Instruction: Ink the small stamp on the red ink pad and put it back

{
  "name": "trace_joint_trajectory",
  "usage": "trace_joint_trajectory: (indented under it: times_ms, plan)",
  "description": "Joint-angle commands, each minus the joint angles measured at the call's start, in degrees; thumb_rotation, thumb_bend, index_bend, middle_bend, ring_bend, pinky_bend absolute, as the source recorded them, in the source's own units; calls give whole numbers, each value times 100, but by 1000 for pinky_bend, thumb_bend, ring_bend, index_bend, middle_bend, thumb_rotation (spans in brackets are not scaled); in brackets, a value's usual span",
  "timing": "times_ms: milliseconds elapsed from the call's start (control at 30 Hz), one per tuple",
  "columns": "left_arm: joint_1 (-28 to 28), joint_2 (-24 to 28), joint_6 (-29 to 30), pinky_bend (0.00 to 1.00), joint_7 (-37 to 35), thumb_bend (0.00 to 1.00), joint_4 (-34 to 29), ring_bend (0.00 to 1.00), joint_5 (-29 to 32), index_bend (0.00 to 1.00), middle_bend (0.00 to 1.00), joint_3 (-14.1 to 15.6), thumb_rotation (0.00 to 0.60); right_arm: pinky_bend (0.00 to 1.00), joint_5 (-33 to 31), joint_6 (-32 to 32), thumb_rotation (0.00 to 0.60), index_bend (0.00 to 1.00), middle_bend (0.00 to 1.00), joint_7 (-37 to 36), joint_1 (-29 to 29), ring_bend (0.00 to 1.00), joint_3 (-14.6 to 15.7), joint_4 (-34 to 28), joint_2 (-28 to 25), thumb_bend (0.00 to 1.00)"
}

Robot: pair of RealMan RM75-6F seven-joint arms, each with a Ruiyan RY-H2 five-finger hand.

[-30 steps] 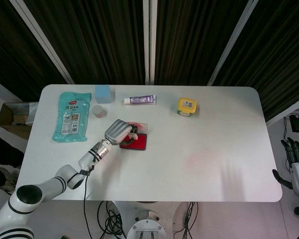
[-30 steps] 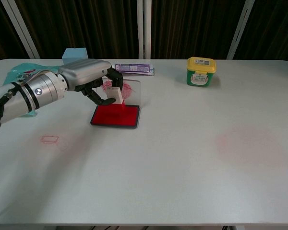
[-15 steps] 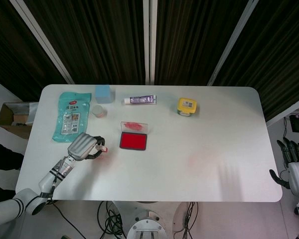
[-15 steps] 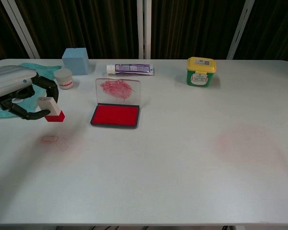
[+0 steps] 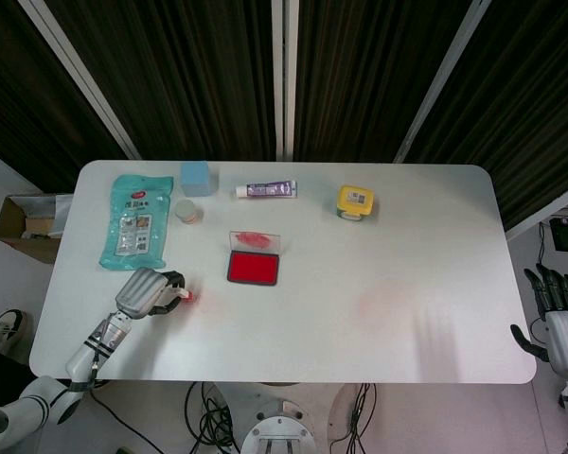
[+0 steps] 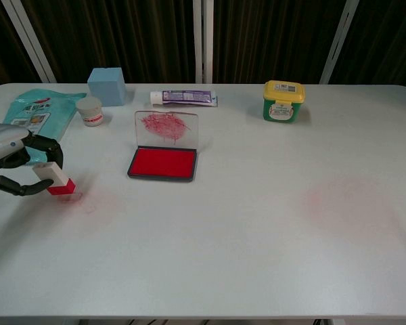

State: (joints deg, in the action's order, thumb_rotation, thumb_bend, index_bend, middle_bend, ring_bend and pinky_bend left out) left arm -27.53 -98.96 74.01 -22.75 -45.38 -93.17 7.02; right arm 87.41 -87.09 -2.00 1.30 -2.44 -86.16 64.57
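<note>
My left hand [image 5: 145, 292] [image 6: 12, 166] pinches the small stamp [image 6: 55, 179] [image 5: 183, 298], a white block with a red base, low over the table at the front left. Its red base sits at or just above a faint red mark on the tabletop. The red ink pad [image 5: 254, 269] [image 6: 162, 163] lies open at mid-table to the right of the stamp, its clear lid [image 6: 166, 127] raised and smeared red. My right hand [image 5: 557, 322] hangs off the table's right edge, fingers apart, holding nothing.
Along the far side stand a blue cube [image 6: 107, 86], a small white jar [image 6: 91, 111], a toothpaste tube [image 6: 184, 98] and a yellow-lidded tub [image 6: 283, 100]. A teal packet [image 6: 37, 112] lies far left. A faint pink stain [image 6: 348, 200] marks the right half.
My left hand lifted the stamp off the ink pad, carried it left and toward the front edge, and lowered it to the faint red mark. The right hand barely moved.
</note>
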Motion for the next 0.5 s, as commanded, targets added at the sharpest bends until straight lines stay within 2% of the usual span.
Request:
trace_joint_trajectory:
  times_ms: [33,500]
  plan:
    - [53,-133,97,1000,-116,442,217,1000,-89,592,594,15,600,0,-7,14,600,0,0,16,3,0,3,7,12,178]
    - [66,-453,77,1000,-238,441,853,1000,-268,576,578,62,600,0,-31,-7,600,0,0,68,-21,0,-2,-18,1,179]
